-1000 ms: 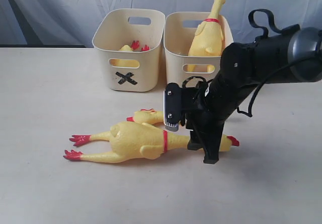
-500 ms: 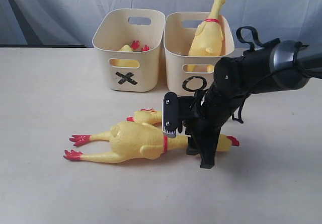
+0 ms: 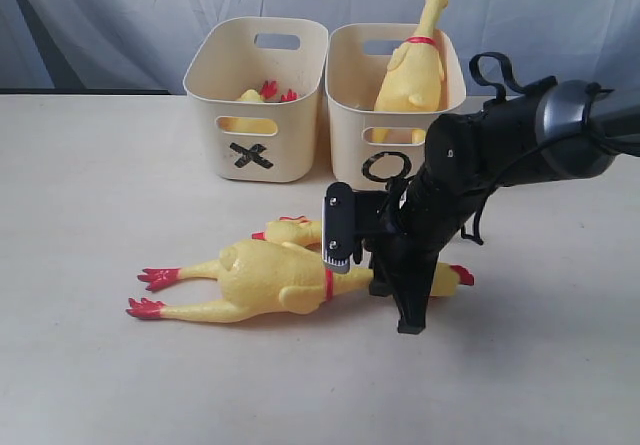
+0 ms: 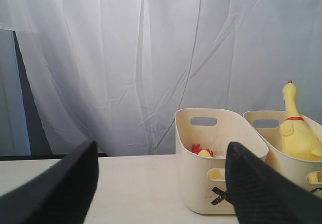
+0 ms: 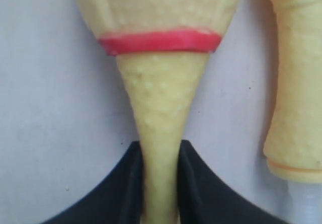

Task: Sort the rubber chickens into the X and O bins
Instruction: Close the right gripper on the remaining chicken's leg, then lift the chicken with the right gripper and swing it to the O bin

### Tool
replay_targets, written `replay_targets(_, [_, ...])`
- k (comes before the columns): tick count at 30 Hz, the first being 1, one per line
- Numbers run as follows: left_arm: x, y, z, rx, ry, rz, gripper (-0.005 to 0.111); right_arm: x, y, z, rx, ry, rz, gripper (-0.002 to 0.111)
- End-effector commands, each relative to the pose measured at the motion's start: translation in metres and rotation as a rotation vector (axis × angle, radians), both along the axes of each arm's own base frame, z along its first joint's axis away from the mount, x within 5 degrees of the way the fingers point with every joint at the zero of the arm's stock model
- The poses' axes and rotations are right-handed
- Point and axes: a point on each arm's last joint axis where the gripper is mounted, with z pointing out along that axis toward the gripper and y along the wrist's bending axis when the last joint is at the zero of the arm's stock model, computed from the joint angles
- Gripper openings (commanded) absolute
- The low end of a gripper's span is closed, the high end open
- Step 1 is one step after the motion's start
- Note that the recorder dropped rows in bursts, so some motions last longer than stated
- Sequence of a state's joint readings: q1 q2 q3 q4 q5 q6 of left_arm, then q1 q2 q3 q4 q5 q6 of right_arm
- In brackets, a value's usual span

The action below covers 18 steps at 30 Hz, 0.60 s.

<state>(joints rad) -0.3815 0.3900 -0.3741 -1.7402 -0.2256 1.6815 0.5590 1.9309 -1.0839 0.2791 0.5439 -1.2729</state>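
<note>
R claw (image 5: 160, 156) clamped on neck of big chicken (image 3: 265, 283) lying on table (image 3: 90, 185); L claw (image 4: 161, 183) apart.
</note>
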Motion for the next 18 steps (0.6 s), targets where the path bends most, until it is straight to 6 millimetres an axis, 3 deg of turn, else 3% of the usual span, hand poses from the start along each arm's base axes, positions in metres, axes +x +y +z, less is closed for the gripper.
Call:
replay_targets(1, [-0.001,0.001,-0.001,-0.001,0.001,0.004,0.067,-0.002,-0.001,-0.001,-0.006,0.014,0.005,-0.001])
replay_targets(8, [-0.001,0.001,-0.001,-0.001,0.001,0.004,0.067,-0.008,0.0,0.004,0.017,0.079,-0.02,-0.001])
replay_targets(18, [-0.001,0.001,-0.001,-0.001,0.001,0.004,0.067,-0.026,0.005,0.051,0.173,0.162,-0.084,-0.001])
